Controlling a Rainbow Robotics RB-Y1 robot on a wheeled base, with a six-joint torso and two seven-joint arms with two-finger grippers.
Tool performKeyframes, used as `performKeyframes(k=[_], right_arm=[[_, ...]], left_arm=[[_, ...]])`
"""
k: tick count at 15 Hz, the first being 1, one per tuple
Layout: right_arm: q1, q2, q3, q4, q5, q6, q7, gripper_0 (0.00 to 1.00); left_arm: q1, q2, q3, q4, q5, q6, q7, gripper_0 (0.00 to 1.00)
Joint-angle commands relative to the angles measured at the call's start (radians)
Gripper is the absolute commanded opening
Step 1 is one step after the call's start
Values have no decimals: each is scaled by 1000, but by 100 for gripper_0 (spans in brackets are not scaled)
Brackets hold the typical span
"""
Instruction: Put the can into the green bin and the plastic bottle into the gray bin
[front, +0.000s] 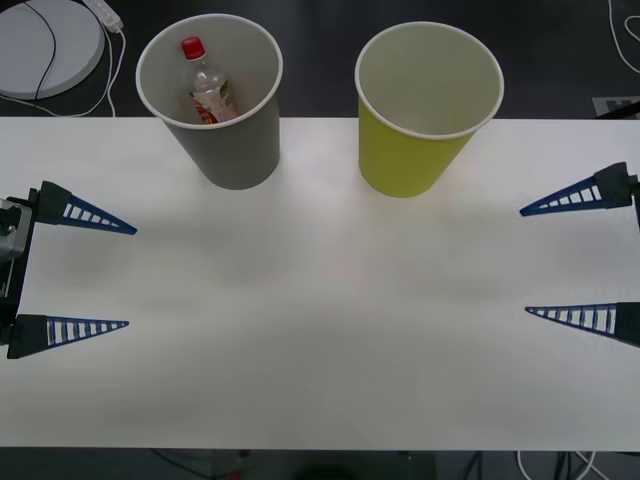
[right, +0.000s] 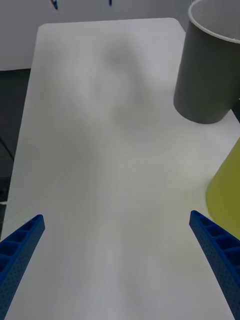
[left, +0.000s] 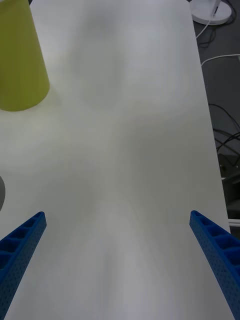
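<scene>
Fingers on both grippers are spread wide with nothing between them: your left gripper (front: 110, 275) waits at the left edge of the table (front: 320, 330), your right gripper (front: 545, 262) at the right edge, both well apart from the bins.

Look at the bottle (front: 209, 88) first. It already sits inside the gray bin (front: 235, 150), leaning against the wall with its red cap up. If you ever had to lift it, judge it light, thin-walled and a bit slick; the body would likely give under a hard squeeze, so the stiffer place to hold is around the neck just under the cap. The bins look like light paper cups, easy to knock over or slide if a finger catches a rim.

Now the can. You see none on the table, and the green bin (front: 405, 160) shows a pale inner wall, yet its floor is hidden from the front camera by the near wall and rim. So you cannot tell whether a can lies down there. The gray bin's floor and the bottle's lower end are hidden the same way.

Both wrist views cut the bins off at the frame edge, showing outer walls and, in the right one, a bit of the gray bin's interior.
</scene>
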Motion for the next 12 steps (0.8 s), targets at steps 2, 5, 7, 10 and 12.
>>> performKeyframes(k=[2,5,7,10,12], right_arm=[[9,1,-6,54,-65,-74,75,100],[11,0,-14,79,-85,-107,90,100],[14,1,-14,85,-86,-107,101,100],[14,1,-12,85,-91,-107,92,100],[14,1,-12,85,-91,-107,92,100]], left_arm=[[0,0,0,0,0,0,0,100],[0,0,0,0,0,0,0,100],[0,0,0,0,0,0,0,100],[0,0,0,0,0,0,0,100],[0,0,0,0,0,0,0,100]])
